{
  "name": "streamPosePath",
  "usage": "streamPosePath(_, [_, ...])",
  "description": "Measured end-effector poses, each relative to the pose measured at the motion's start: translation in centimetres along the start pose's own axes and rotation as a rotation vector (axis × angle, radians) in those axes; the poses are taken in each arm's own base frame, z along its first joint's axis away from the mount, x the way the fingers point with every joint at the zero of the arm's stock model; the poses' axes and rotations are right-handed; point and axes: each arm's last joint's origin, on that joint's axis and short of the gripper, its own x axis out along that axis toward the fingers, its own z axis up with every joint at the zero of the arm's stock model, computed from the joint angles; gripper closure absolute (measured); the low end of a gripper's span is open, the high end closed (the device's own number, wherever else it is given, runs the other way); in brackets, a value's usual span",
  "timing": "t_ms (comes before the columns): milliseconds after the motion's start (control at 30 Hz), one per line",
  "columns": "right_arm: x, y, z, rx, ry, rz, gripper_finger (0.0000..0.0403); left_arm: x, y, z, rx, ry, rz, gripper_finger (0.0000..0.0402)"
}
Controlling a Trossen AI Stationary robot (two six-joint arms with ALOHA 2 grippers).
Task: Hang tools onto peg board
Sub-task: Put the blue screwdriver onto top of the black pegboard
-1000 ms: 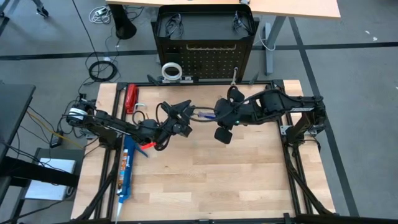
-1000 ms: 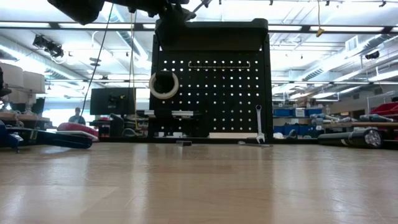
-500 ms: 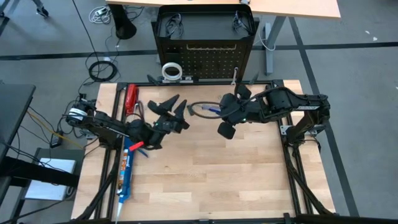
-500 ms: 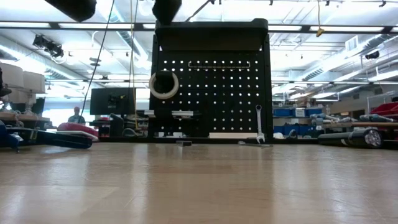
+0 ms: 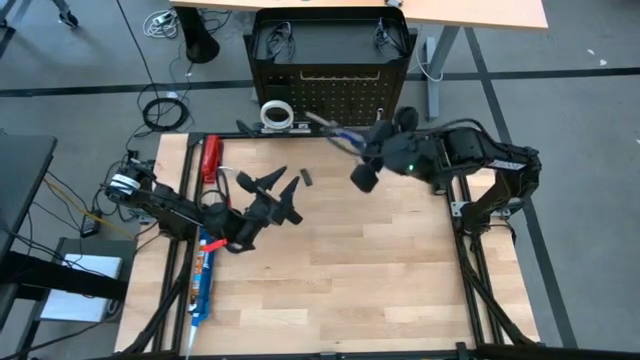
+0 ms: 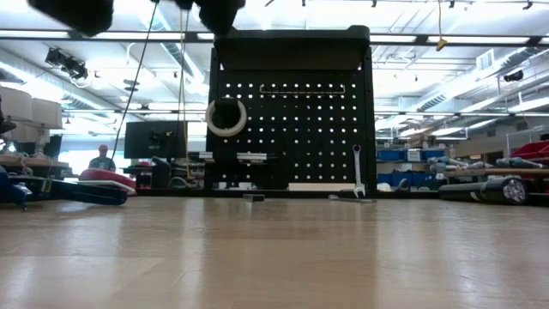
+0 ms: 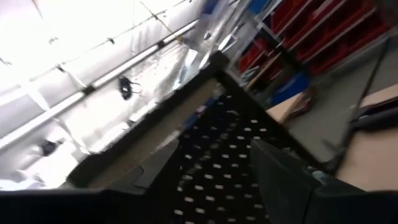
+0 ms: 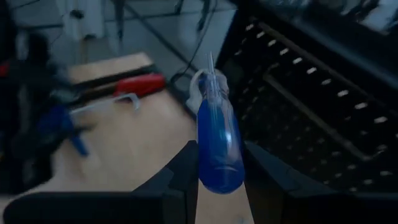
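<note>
One camera looks straight down on me, one level across my table; both share the peg board (image 6: 292, 112), my wrists perhaps too.

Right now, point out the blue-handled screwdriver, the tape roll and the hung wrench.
blue-handled screwdriver (image 8: 217, 146), right wrist view, handle middle.
white tape roll (image 6: 226, 117), low view, ring's rim.
silver wrench (image 6: 357, 167), low view, shaft middle.

Peg board (image 5: 330, 60) upright beyond the far edge of the surface (image 5: 330, 270). On its face, tape roll (image 6: 226, 117) hanging left, wrench (image 6: 357, 168) hanging low on the right. Right claw (image 5: 352, 143) just before the board, screwdriver (image 8: 217, 137) between its fingers. Left claw (image 5: 278, 187) above the surface's left half. Caulking gun (image 5: 202, 275) along the left edge, red-handled tool (image 5: 210, 158) behind it.
</note>
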Motion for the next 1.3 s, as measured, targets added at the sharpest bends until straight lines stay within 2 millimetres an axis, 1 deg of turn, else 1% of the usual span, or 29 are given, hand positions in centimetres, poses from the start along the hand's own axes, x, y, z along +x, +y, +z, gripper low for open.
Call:
streamPosePath(100, [0.6, -0.5, 0.8, 0.031, -0.051, -0.016, 0.0293, -0.6, -0.6, -1.3, -0.045, -0.001, -0.029, 0.0200])
streamPosePath(200, [1.4, -1.2, 1.7, 0.065, -0.097, -0.040, 0.0292, -0.9, -0.7, -1.9, -0.041, 0.014, -0.034, 0.0200])
streamPosePath(433, [3.3, -3.4, 3.4, 0.146, -0.202, -0.115, 0.0292, -1.0, -0.8, -2.2, -0.037, 0.025, -0.036, 0.0200])
streamPosePath(533, [3.9, -4.1, 4.0, 0.171, -0.237, -0.096, 0.0292, -1.2, -0.8, -2.1, -0.061, 0.026, -0.039, 0.0200])
streamPosePath(633, [5.0, -4.5, 4.4, 0.192, -0.260, -0.089, 0.0293, -1.5, -1.0, -2.4, -0.085, 0.022, -0.051, 0.0200])
streamPosePath(800, [7.1, -5.0, 4.6, 0.208, -0.259, -0.130, 0.0292, -2.4, -1.4, -4.1, -0.145, 0.010, -0.087, 0.0200])
streamPosePath(900, [8.5, -4.9, 4.9, 0.217, -0.282, -0.136, 0.0293, -2.8, -1.5, -4.9, -0.153, -0.002, -0.102, 0.0200])
streamPosePath(1000, [10.2, -4.4, 5.2, 0.209, -0.311, -0.141, 0.0293, -2.9, -1.5, -5.1, -0.156, -0.008, -0.107, 0.0200])
streamPosePath(1100, [11.4, -4.3, 5.4, 0.205, -0.337, -0.151, 0.0292, -2.9, -1.4, -5.0, -0.173, -0.016, -0.108, 0.0200])
streamPosePath(1300, [11.9, -5.0, 6.7, 0.221, -0.392, -0.178, 0.0293, -2.9, -1.4, -4.9, -0.188, -0.026, -0.115, 0.0200])
